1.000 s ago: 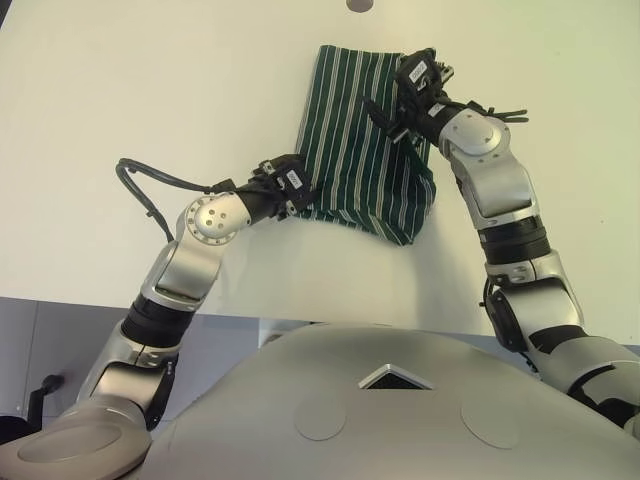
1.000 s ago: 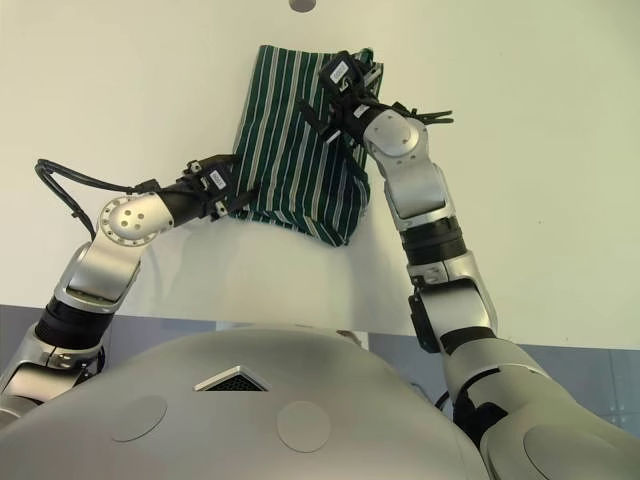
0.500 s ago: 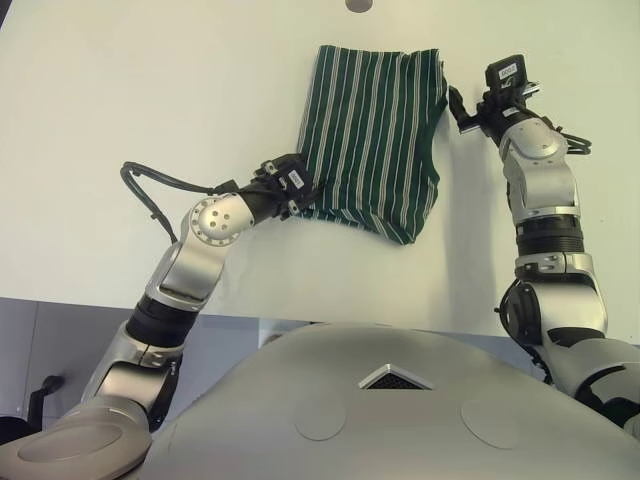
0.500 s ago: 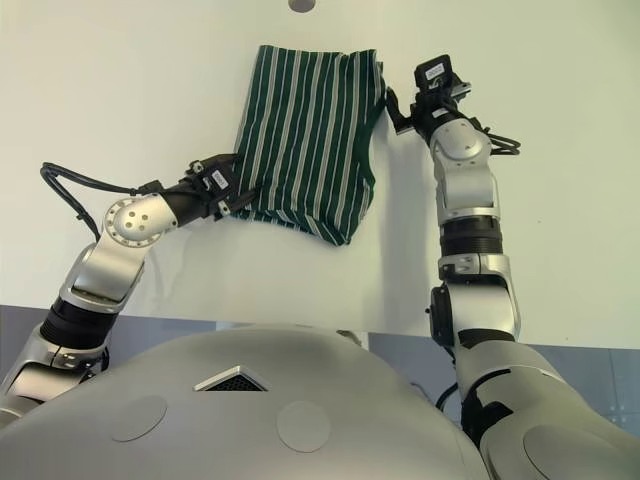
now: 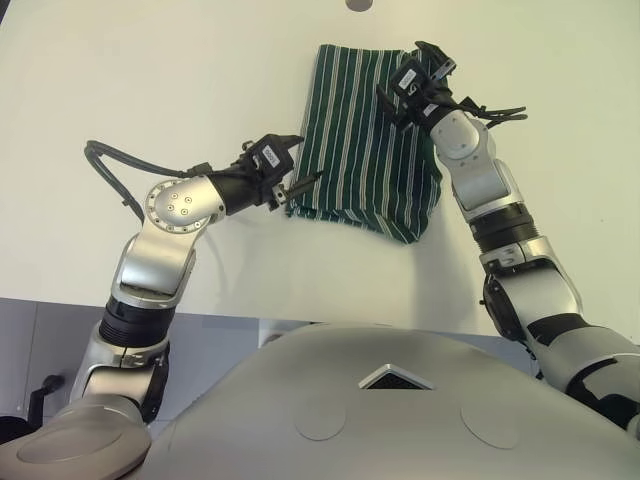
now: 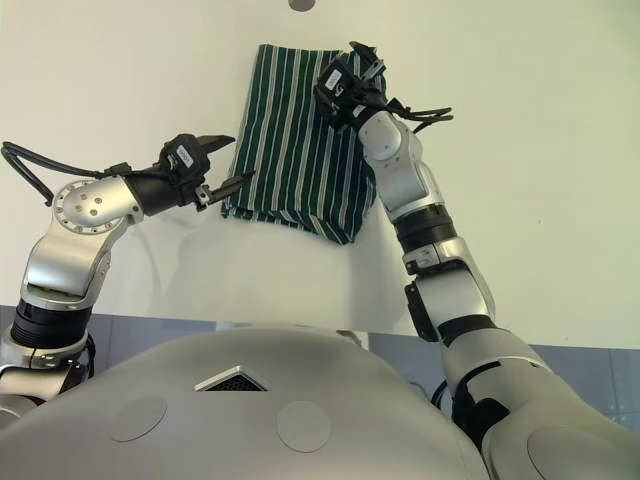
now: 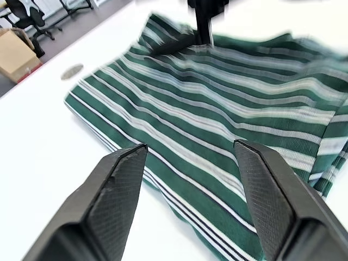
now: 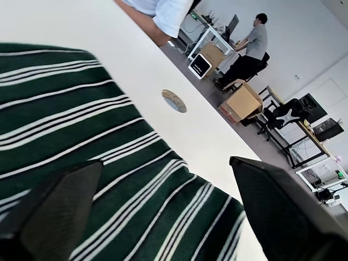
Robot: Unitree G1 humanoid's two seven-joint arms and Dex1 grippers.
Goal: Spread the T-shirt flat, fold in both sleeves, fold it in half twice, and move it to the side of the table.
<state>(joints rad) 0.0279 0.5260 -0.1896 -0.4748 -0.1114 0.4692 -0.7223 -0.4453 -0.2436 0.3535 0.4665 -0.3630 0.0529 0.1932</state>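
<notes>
The folded green-striped T-shirt [image 5: 365,140] lies on the white table [image 5: 150,80] in the upper middle of the left eye view. Its long axis runs from the top of the frame down and slightly to the right, ending in a loose corner at lower right. The left end effector [image 5: 310,158] sits just beside the shirt's lower-left edge and points across the short axis. Its fingers [image 7: 117,201] are spread apart and grasp nothing; in the left wrist view the cloth lies straight ahead in the gap between them. The right end effector [image 5: 418,78] hangs over the upper-right corner of the shirt, also released, with its two fingers wide apart and striped fabric beneath them. The shirt therefore sits between the two, with the left nearer the close edge and the right nearer the far corner. As the cloth already looks folded into a compact rectangle, the step left is probably leaving it in place and drawing both arms back. Half a second earlier the right end effector stood well off the shirt toward the right of the frame, and it has since swung back over the corner (much where it was a second ago). The left end effector, which was then down on the lower-left edge, has risen a little with its fingers parted. The shirt itself has barely shifted.
</notes>
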